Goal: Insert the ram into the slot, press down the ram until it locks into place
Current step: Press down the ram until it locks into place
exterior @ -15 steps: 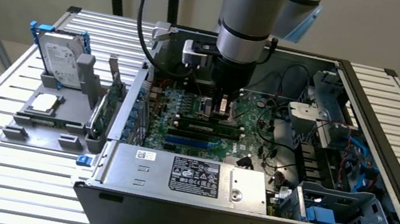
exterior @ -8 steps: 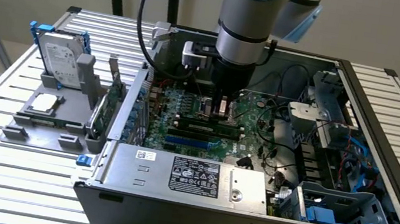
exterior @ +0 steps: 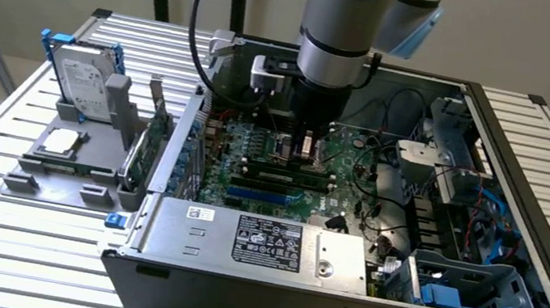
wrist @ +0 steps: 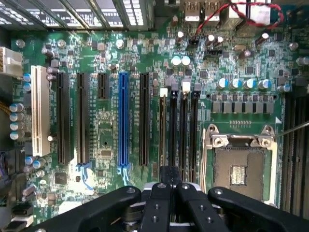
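The ram (exterior: 284,172) is a thin dark green stick standing on edge in one of the parallel black memory sockets on the motherboard. In the wrist view the ram (wrist: 162,130) shows edge-on as a thin line inside the outermost slot (wrist: 163,99), the one nearest the blue slot. Alike sockets (wrist: 173,130) run beside it. My gripper (exterior: 304,152) hangs straight down over the ram inside the open computer case. The gripper (wrist: 170,181) has its black fingers (wrist: 159,203) shut together over one end of the sockets. Whether they touch the ram is hidden.
A blue slot (wrist: 123,121) and black expansion slots (wrist: 63,121) lie beside the memory sockets, and the open CPU socket (wrist: 240,166) on the other side. The power supply (exterior: 262,242) fills the case front. A hard drive (exterior: 84,80) and green card (exterior: 157,140) stand outside, at the exterior view's left.
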`<state>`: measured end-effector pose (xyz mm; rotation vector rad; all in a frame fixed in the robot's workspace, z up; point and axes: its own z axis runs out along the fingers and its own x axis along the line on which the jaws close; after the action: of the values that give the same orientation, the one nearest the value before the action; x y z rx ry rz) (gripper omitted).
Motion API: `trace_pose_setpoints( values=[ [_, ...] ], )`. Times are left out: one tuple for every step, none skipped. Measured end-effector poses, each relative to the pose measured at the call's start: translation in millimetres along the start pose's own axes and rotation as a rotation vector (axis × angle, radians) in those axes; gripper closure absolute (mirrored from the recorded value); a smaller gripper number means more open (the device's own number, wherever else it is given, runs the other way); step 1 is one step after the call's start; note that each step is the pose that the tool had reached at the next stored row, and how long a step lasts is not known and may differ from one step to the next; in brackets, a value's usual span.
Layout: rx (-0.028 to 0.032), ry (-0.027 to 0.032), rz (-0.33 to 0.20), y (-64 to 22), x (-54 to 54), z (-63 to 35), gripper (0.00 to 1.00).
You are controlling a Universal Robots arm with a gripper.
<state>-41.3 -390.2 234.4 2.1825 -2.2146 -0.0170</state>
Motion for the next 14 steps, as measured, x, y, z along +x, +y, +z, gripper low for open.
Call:
trace_pose_setpoints(
  values=[
    [-0.0012,0.0007,0.000,0.0,0.1,-4.9,0.89],
    [-0.0022,0.0011,0.000,0.0,0.3,-9.5,0.89],
    [-0.0034,0.0009,0.000,-0.5,0.4,-13.9,0.89],
    [-0.0050,0.0011,0.000,-0.9,0.5,-18.4,0.89],
    [-0.0055,0.0010,0.000,-0.9,0.6,-22.3,0.89],
    [-0.0056,0.0011,0.000,-0.8,0.7,-24.9,0.89],
    [-0.0057,0.0013,0.000,-0.8,0.7,-26.0,0.89],
    [-0.0056,0.0009,0.000,-0.8,0.7,-25.9,0.89],
    [-0.0056,0.0007,0.000,-0.9,0.7,-25.9,0.89],
    [-0.0056,0.0006,0.000,-0.9,0.7,-25.9,0.89],
    [-0.0056,0.0007,0.000,-0.9,0.7,-25.9,0.89],
    [-0.0057,0.0008,0.000,-0.8,0.7,-26.0,0.89],
    [-0.0057,0.0008,0.000,-0.8,0.7,-26.0,0.89],
    [-0.0057,0.0008,0.000,-0.8,0.7,-26.0,0.89]
  ],
)
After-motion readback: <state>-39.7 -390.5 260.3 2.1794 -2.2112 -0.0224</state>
